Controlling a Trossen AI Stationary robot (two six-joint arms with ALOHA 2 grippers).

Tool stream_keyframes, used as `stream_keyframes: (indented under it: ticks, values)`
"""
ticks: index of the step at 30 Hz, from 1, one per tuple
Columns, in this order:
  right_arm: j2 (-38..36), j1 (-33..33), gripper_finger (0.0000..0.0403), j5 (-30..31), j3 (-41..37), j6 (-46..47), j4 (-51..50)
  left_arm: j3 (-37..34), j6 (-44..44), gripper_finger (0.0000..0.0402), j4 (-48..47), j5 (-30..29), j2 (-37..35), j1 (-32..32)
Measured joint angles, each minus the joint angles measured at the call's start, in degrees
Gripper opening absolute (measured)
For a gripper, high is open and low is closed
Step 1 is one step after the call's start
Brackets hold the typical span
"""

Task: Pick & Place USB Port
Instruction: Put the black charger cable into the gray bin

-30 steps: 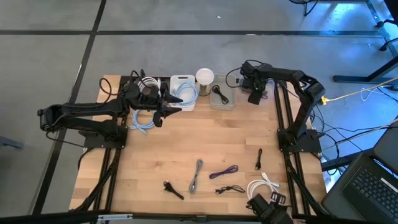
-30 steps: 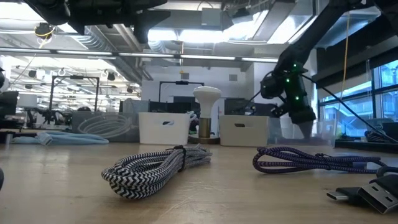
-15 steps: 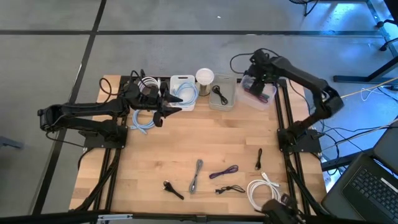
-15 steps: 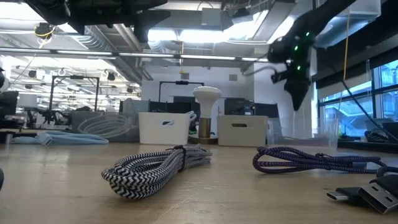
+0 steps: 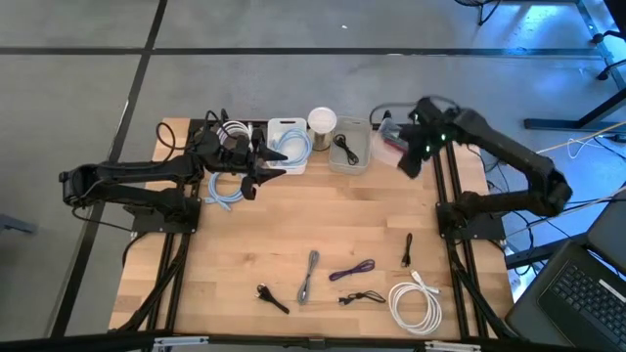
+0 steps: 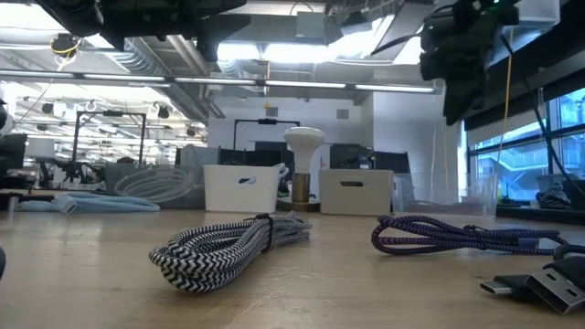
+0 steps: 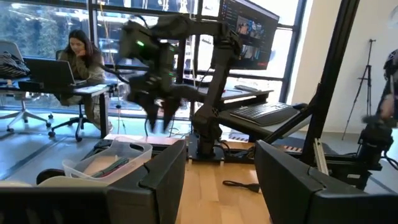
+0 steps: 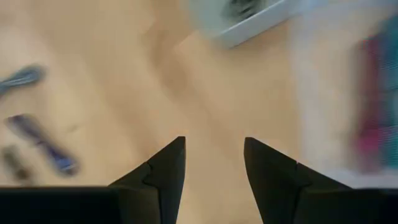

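**Returning to the cable field with an empty right gripper**

Spanning both arms, the light wooden counter [image 5: 293, 225] carries cables along its near edge and bins along its far edge. The clear plastic bin [image 5: 389, 149] at the far right holds red and teal items. The right gripper [image 5: 412, 162] hangs above the counter just beside that bin, fingers apart and empty. The left gripper [image 5: 269, 164], open and idle, waits beside the white bin [image 5: 285, 143]. Judged step: reach for another cable. The short black USB cable [image 5: 407, 248] lies nearest; the next move calls for descent over it.
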Motion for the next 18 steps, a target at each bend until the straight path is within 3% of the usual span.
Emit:
stream_keyframes:
  ticks: [4, 10, 15, 18]
  values:
    - [-4.9, 8.73, 0.0164, -5.16, -8.03, 11.72, 0.47, 0.0, -0.79, 0.0182, -0.01, 0.02, 0.0, 0.0]
    - [-12.13, 27.71, 0.0164, -5.82, -19.02, 41.42, 1.64, 0.0, -0.76, 0.0182, -0.79, 0.02, 0.0, 0.0]
    - [-14.77, 43.81, 0.0164, 2.68, -23.46, 67.08, 11.64, 0.0, -0.76, 0.0182, -0.92, 0.02, 0.0, 0.0]
    - [-14.16, 50.89, 0.0164, 9.38, -25.19, 77.8, 17.74, 0.0, -0.76, 0.0182, -0.94, 0.0, 0.0, 0.0]
